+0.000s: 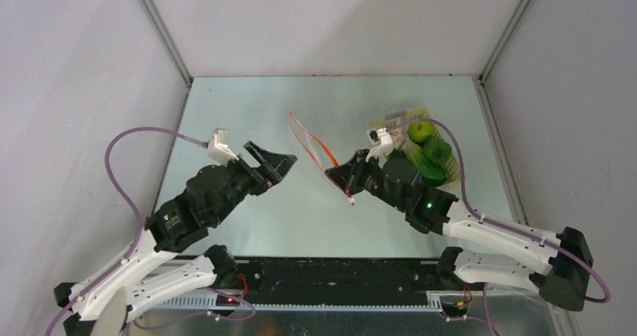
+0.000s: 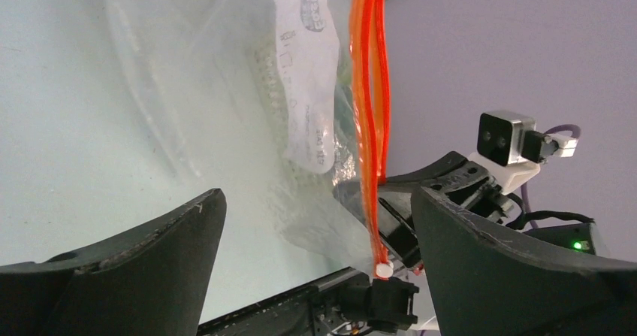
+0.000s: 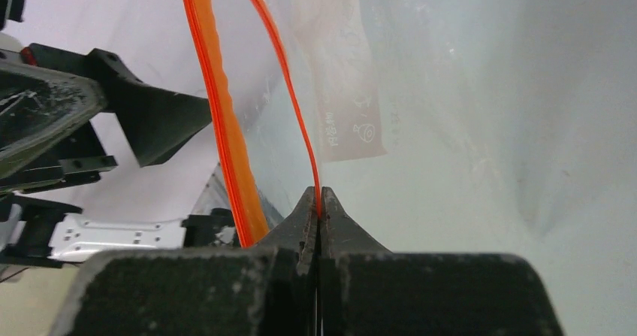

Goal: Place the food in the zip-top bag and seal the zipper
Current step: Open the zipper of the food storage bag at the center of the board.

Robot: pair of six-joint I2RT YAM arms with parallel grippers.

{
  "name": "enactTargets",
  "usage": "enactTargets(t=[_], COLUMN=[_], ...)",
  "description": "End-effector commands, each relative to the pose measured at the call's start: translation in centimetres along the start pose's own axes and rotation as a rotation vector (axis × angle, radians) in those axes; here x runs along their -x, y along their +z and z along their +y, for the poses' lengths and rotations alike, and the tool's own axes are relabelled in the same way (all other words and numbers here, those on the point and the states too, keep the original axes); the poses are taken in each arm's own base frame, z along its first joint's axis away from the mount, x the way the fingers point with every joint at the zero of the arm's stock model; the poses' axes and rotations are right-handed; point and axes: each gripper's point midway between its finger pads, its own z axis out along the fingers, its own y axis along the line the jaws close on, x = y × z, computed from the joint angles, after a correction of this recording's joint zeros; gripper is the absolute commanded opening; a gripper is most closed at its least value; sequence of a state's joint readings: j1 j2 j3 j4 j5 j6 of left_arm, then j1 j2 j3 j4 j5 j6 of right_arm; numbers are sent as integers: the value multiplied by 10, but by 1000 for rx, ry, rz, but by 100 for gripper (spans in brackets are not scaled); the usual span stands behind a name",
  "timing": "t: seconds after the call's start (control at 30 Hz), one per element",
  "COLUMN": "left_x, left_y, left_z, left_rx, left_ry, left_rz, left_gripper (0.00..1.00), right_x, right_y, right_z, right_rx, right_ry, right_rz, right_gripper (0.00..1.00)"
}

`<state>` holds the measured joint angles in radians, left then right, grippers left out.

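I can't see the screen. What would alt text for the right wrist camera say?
The right gripper is shut on one thin side of the orange-red zipper of a clear zip-top bag, and the thicker side of the zipper runs up beside it. The dark left gripper shows at the picture's left edge, above a pale table.

Pale yellow perforated basket (image 1: pixel 453 171) on table (image 1: pixel 248 118), far right.

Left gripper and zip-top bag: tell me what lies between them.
Nothing: in the top external view only bare table shows between the open left gripper and the zip-top bag.
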<state>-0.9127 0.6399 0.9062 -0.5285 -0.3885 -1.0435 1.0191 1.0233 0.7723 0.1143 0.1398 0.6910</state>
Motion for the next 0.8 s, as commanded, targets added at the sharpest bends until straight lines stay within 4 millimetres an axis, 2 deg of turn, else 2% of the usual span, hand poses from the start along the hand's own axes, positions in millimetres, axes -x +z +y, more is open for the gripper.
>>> enactTargets(t=[0.0, 0.13, 0.27, 0.47, 0.6, 0.77], left_x=[13, 7, 0, -19, -29, -29], left_y=[-1, 8, 20, 36, 46, 51], left_z=[-15, -12, 5, 26, 28, 28], left_rx=[-8, 34, 138, 245, 270, 276], left_ry=[71, 95, 106, 128, 140, 139], left_rz=[-18, 10, 21, 76, 100, 96], left_gripper=[100, 100, 100, 98, 97, 97], right_x=[17, 15, 14, 13, 9, 1], right_y=[2, 13, 22, 22, 24, 27], right_z=[48, 47, 25, 7, 10, 8], right_rx=[136, 71, -51, -145, -139, -154], right_ry=[54, 32, 47, 12, -32, -55], right_rz=[-28, -71, -111, -140, -139, -130], right_gripper=[0, 0, 0, 0, 0, 0])
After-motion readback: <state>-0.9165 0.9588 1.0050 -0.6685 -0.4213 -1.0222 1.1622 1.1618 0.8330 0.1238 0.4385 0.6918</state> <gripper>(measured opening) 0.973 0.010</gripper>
